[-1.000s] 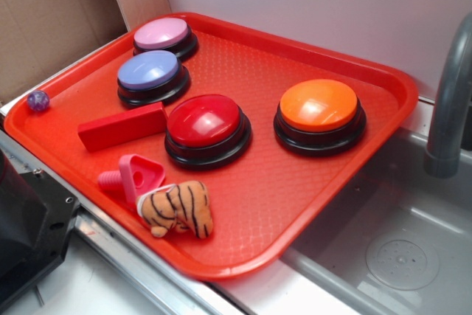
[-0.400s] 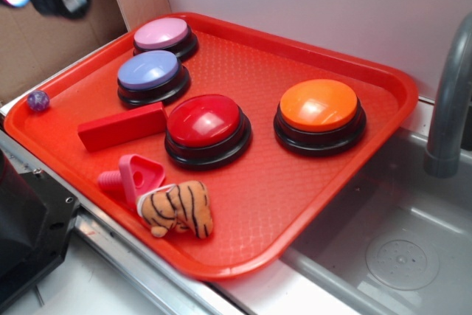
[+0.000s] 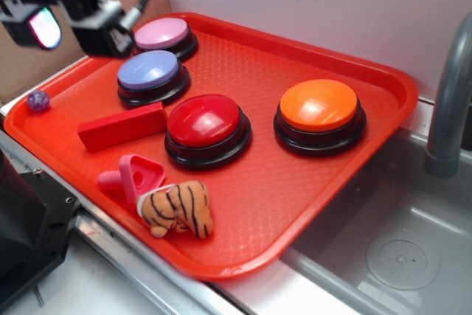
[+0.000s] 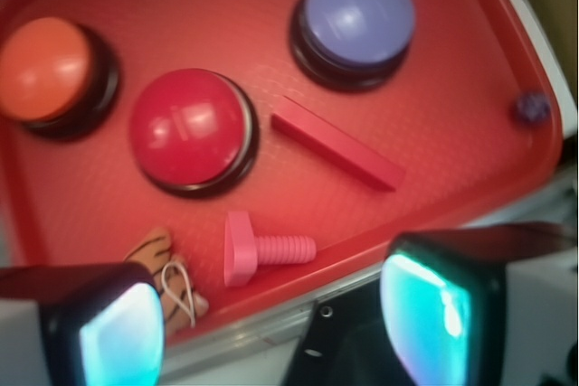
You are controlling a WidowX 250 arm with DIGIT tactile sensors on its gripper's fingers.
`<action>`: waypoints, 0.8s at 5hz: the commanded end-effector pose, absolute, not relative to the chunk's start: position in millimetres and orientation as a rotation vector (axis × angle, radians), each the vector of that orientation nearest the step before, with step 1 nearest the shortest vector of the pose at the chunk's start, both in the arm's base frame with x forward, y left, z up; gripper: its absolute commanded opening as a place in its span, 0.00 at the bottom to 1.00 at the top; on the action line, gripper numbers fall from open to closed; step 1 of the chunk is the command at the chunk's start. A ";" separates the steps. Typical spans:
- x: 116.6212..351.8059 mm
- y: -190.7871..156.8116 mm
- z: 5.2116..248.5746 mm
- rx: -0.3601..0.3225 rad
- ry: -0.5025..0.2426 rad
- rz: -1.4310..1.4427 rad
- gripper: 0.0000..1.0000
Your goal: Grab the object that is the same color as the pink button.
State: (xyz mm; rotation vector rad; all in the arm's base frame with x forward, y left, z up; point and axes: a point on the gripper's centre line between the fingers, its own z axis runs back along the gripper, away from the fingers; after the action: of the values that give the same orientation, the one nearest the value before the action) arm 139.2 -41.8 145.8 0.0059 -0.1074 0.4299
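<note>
Black robot gripper (image 3: 74, 23) held high over the far-left corner of the red plastic tray (image 3: 324, 182), its two fingers (image 4: 443, 300) spread apart with nothing between them.

In the wrist view the small bright-pink ribbed plastic bolt (image 4: 258, 248) lies on its side below the fingers, near the tray's front edge, beside the striped plush tiger (image 3: 177, 208) and in front of the red domed button (image 3: 205, 125). The pale pink domed button (image 3: 162, 35) sits at the tray's far-left corner, just behind the lavender-blue domed button (image 3: 150, 73).
</note>
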 end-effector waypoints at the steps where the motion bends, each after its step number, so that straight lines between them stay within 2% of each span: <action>1: 145.1 -66.2 105.1 0.013 -0.067 0.464 1.00; 2: 141.7 -66.6 90.5 0.015 -0.095 0.524 1.00; 4: 136.5 -58.9 62.1 0.027 -0.089 0.638 1.00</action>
State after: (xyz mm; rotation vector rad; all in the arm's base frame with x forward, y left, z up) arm 133.0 -59.1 60.0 0.0361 -0.0732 0.6280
